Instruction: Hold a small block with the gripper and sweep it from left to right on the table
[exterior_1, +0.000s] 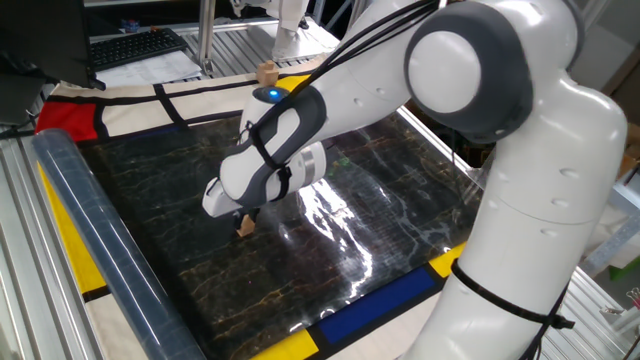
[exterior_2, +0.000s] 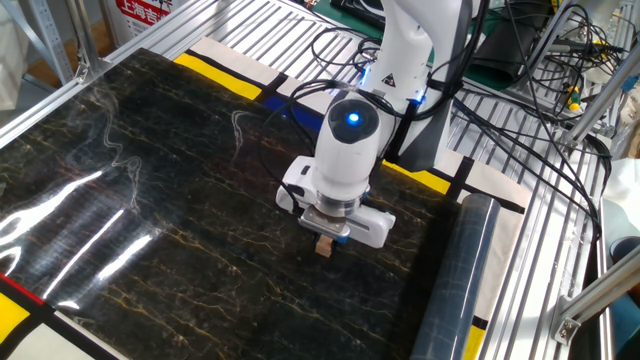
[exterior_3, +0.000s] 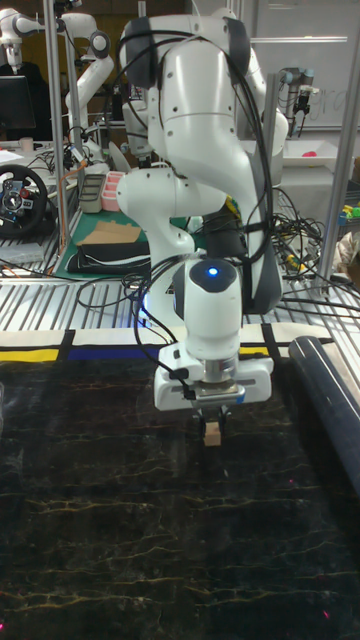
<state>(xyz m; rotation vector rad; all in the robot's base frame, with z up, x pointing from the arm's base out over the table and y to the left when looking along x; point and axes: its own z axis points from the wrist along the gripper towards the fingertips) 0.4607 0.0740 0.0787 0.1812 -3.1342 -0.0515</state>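
One fixed view shows the gripper (exterior_1: 242, 217) pinching the small block (exterior_1: 245, 227) low over the table (exterior_1: 400, 220), toward the plastic roll (exterior_1: 95, 240)

Other fixed view: block (exterior_2: 323, 246) sits at the dark sheet, roll (exterior_2: 455, 290) nearby

Tall fixed view: block (exterior_3: 212, 433) clamped between fingers; grasp looks done, most of the sweep seemingly remains
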